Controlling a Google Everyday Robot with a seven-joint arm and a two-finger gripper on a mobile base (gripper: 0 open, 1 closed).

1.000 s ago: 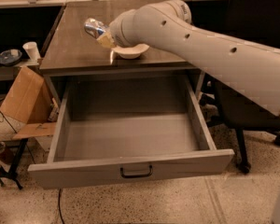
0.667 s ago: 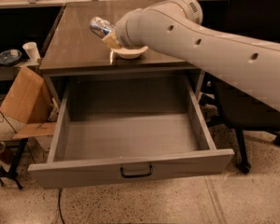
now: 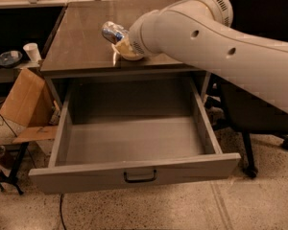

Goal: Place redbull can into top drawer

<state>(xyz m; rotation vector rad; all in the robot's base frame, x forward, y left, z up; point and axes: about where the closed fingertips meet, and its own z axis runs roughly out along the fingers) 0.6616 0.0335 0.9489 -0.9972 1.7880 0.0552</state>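
Nearest, the top drawer (image 3: pixel 134 169) stands pulled fully out, its dark handle (image 3: pixel 140 177) at the centre of the front panel and nothing to be seen inside. Behind the drawer and above its back wall runs the counter (image 3: pixel 81 42), where the robot's white arm (image 3: pixel 221 42) reaches in from the drawer's right. The tool (image 3: pixel 124 38) sits largely hidden behind the wrist, but the redbull can (image 3: pixel 113 32) juts from it tilted and seemingly clear of the counter, so the tool reads as pinched on the can. That places the can behind the drawer's opening, not over it, and just above a white bowl (image 3: pixel 126 55) near the counter's front edge. Let go here, the can would likely strike the bowl or the counter and roll. The trip forward and down carries its own risk: the wrist could nudge the bowl off the edge into the drawer, or clip the counter's lip. A slim, smooth can held at a slant may also slide in the grip. Left of the drawer, a cardboard box (image 3: pixel 24 104) leans.
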